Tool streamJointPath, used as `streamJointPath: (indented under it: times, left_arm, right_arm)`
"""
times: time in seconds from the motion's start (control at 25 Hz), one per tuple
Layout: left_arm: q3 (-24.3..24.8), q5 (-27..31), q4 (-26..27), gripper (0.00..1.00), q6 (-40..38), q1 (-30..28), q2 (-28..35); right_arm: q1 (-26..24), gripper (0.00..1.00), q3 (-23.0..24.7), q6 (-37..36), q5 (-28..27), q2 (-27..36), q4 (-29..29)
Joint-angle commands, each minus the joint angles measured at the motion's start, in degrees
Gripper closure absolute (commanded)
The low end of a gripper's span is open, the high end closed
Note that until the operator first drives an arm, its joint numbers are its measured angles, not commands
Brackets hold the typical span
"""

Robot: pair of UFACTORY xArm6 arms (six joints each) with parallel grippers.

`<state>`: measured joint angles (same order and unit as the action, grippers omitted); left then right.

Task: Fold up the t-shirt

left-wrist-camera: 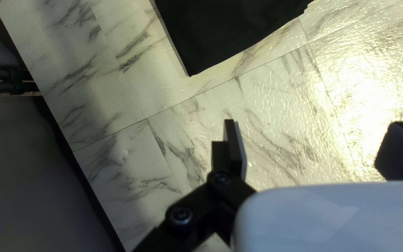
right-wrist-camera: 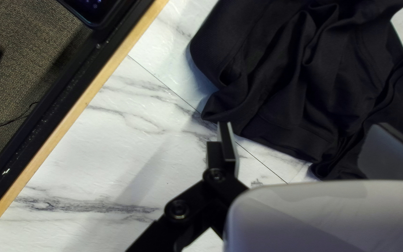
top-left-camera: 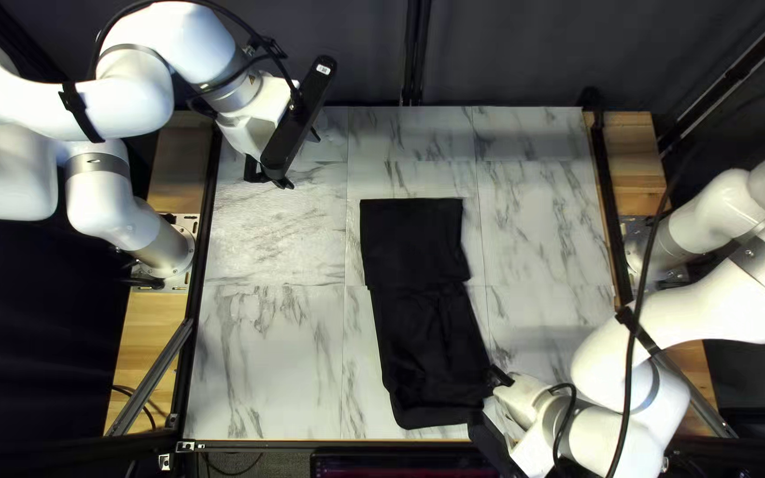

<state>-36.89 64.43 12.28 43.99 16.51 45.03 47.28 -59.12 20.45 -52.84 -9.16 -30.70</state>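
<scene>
With twelve o'clock at the far edge of the table (top-left-camera: 267,354), we have the black t-shirt (top-left-camera: 413,243) laid near the middle as a long strip, running from twelve o'clock down towards half past five. Its far half lies flat and square, while its near half is rumpled, with loose ridges and a rolled edge at the near end. We judge that it lies lengthwise because its width has been folded in, leaving the near end to be smoothed and brought up towards twelve. Our right gripper (right-wrist-camera: 304,124) sits low at the t-shirt's five o'clock corner, probably to take that end. Its fingers stand wide apart with nothing clamped; one is just beside the near edge, the other close by the folds, and we cannot tell whether either touches. If we closed on just the top layer there, the folds could slide apart, so we should want every layer between the fingers. Our left gripper (left-wrist-camera: 314,122) waits above the table at the t-shirt's ten o'clock, likely to leave the way free; its fingers are also well apart, holding and touching nothing.
</scene>
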Motion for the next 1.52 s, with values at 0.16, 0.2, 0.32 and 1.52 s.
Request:
streamJointPath:
  times: [0.16,0.2,0.32,1.52]
  left_arm:
    - [3.04,-2.82,-2.55,0.0,-6.96,-7.78,1.7]
    - [3.9,-3.73,-4.28,0.0,-10.46,-11.14,2.17]
    - [5.67,-7.16,-9.08,0.0,-20.15,-20.34,1.47]
    - [-2.77,-26.18,-38.36,0.0,-69.75,-49.14,-34.09]
  right_arm:
    - [0.0,0.0,0.0,0.0,0.0,0.0,0.0]
    - [0.0,0.0,0.0,0.0,0.0,0.0,0.0]
    - [0.0,0.0,0.0,0.0,0.0,0.0,0.0]
    - [1.36,0.0,-0.73,4.62,-1.01,-0.39,0.95]
